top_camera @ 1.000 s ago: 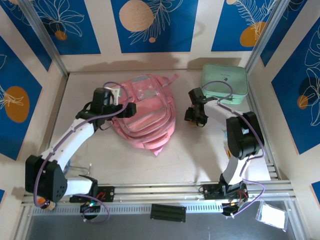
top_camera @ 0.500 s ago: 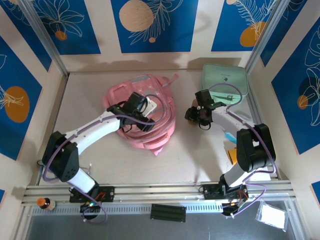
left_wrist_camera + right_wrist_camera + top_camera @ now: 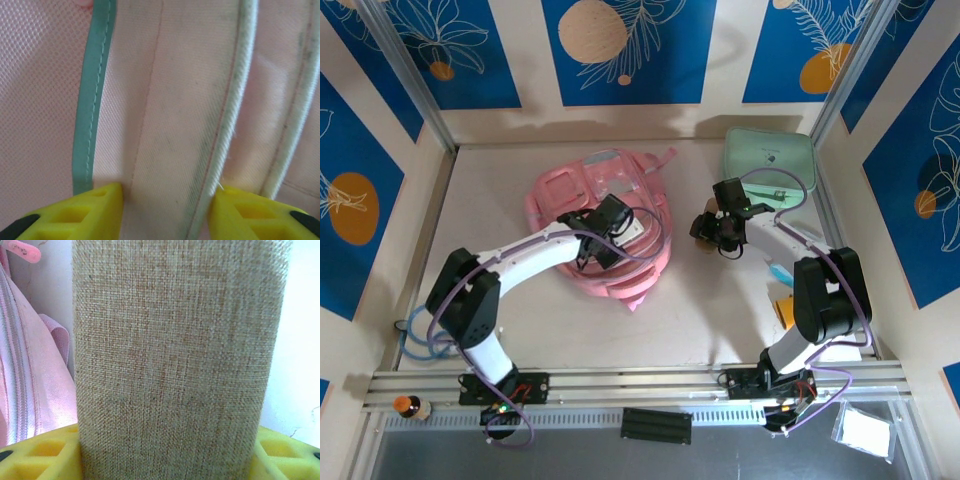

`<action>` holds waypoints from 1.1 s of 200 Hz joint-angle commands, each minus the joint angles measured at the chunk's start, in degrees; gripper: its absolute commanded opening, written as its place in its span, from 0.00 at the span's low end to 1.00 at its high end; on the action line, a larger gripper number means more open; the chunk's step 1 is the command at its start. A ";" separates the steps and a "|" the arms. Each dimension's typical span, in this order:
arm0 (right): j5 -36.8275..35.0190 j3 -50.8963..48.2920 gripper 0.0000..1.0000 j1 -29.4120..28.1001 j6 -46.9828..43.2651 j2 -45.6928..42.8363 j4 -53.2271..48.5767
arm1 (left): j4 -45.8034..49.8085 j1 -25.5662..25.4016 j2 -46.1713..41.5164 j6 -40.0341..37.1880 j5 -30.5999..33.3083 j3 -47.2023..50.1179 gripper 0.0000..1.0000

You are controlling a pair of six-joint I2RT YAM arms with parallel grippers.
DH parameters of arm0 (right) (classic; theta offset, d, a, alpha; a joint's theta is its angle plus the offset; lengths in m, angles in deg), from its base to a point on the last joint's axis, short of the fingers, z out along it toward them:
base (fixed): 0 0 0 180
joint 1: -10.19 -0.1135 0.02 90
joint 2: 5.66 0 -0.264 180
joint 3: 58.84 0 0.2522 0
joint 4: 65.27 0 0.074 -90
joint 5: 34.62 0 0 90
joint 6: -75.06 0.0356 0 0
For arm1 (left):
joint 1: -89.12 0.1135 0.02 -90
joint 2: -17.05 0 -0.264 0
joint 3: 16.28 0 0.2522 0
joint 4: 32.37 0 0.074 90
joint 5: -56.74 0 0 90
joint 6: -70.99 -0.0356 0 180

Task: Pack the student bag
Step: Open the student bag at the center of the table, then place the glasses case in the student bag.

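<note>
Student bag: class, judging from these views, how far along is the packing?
Done: nothing visibly packed. In hand: the right gripper clamps a tan woven item beside the student bag; the left gripper straddles a piped seam on it, jaws apart. Left: probably getting that item inside; the mint case lies apart.

Readable txt: none that we can make out, any view.
Mint case (image 3: 790, 150): small dark mark on lid, poss. a logo; too tiny for us to read.
Clear packet (image 3: 866, 432): white patch inside, poss. a label; blurred, we can't read it.
Beige woven item (image 3: 175, 365): close-up of weave, nothing legible.
Student bag (image 3: 165, 100): fabric & piping, nothing legible.
</note>
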 commanded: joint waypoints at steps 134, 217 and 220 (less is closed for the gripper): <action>22.55 -8.22 0.53 3.89 -1.37 -9.59 13.80 | -2.06 0.43 -8.84 1.71 -2.19 -5.52 0.00; 20.64 -7.12 0.56 -5.51 8.13 -13.61 16.26 | -6.14 0.34 -15.30 17.32 -6.52 -13.23 0.00; 20.40 -7.06 0.56 -5.99 8.46 -13.40 16.34 | -6.10 0.32 -15.17 17.50 -6.51 -13.57 0.00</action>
